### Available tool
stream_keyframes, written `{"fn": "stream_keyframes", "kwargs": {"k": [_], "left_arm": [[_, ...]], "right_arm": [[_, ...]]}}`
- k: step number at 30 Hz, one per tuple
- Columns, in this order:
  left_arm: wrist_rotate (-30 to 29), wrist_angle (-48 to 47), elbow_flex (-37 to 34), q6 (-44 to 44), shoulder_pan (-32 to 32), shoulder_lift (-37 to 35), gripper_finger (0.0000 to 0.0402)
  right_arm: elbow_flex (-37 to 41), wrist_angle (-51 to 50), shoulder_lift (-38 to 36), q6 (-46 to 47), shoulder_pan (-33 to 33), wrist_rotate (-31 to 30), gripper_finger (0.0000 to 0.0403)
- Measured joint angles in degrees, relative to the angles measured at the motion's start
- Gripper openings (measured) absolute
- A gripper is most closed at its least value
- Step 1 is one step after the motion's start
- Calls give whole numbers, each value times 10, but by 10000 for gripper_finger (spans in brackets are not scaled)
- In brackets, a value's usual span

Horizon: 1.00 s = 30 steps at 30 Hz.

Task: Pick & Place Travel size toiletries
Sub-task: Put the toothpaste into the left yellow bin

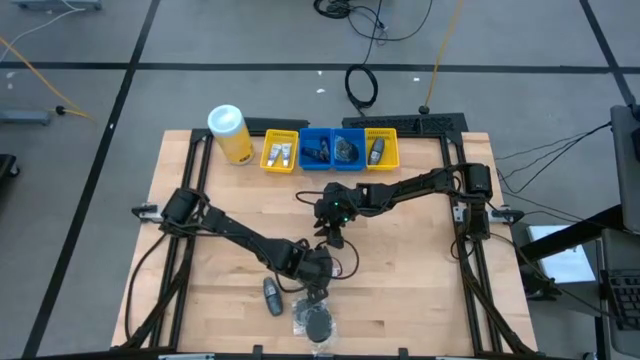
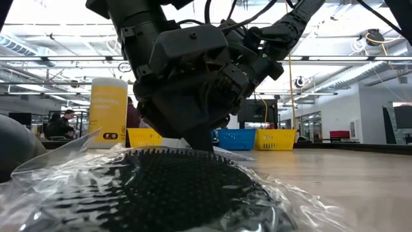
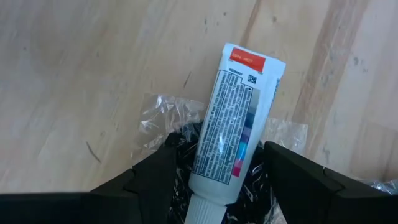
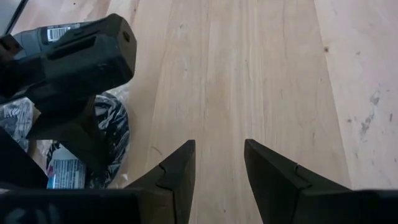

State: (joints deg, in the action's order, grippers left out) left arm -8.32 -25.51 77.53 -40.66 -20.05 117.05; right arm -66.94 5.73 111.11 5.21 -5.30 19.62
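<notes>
At the near edge of the wooden table, a black round puff in clear crinkled plastic wrap lies flat, with a dark grey oval bottle just beside it on the left. The left arm reaches from the left side of the table diagonally toward the near centre, its wrist bent downward over the puff. The left gripper has its fingers apart on either side of a small white tube with printed label and a red band at its crimped end; whether the fingers touch the tube cannot be told. The tube rests partly on the puff's wrap. Farther back, the right arm extends from the right side toward the table's centre, and the right gripper hangs over bare wood with its fingers apart and empty. Along the far edge stand a tall yellow canister with a white lid and a row of yellow and blue bins.
</notes>
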Motion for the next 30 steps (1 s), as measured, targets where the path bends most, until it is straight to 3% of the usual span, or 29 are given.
{"fn": "stream_keyframes", "kwargs": {"k": [8, 22, 26, 30], "left_arm": [[2, -17, 0, 37, 0, -2, 232], [-1, -30, -1, 127, 0, -56, 41], [-23, -65, -1, 135, 2, -79, 9], [-27, -126, -1, 132, 8, -97, 10]], "right_arm": [[0, 0, 0, -3, 0, 0, 130], [0, 0, 0, -3, -6, 0, 130], [0, 0, 0, -3, -13, 0, 130], [0, 0, 0, -1, -23, 0, 130]]}}
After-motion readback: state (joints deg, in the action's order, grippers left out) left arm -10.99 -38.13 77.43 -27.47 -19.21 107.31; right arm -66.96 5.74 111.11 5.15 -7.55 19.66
